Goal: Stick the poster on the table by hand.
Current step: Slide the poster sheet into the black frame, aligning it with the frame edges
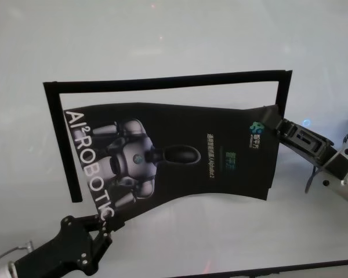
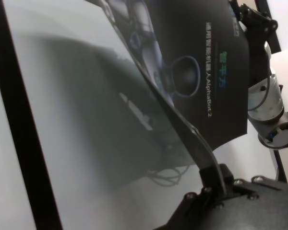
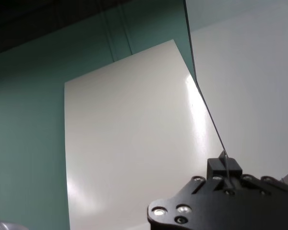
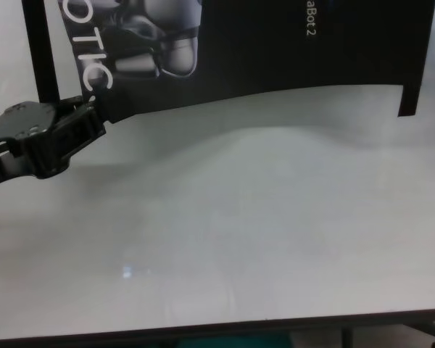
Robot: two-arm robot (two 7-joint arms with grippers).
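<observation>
Poster, large flexible black sheet (image 1: 180,153), sags above white-grey surface (image 1: 174,40); left end effector (image 1: 101,227) clamps its near-left corner, right end effector (image 1: 272,120) clamps its far-right corner.

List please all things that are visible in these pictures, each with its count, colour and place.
poster: 1, black with grey-white robot picture and white letters, held sagging above the table by two opposite corners.
tape frame: 1, black strips, lying on the table along the poster's far, left and right sides.
table: 1, white-grey, under everything.
left pincer: 1, black, shut on the poster's near left corner.
right pincer: 1, black, shut on the poster's far right corner.
</observation>
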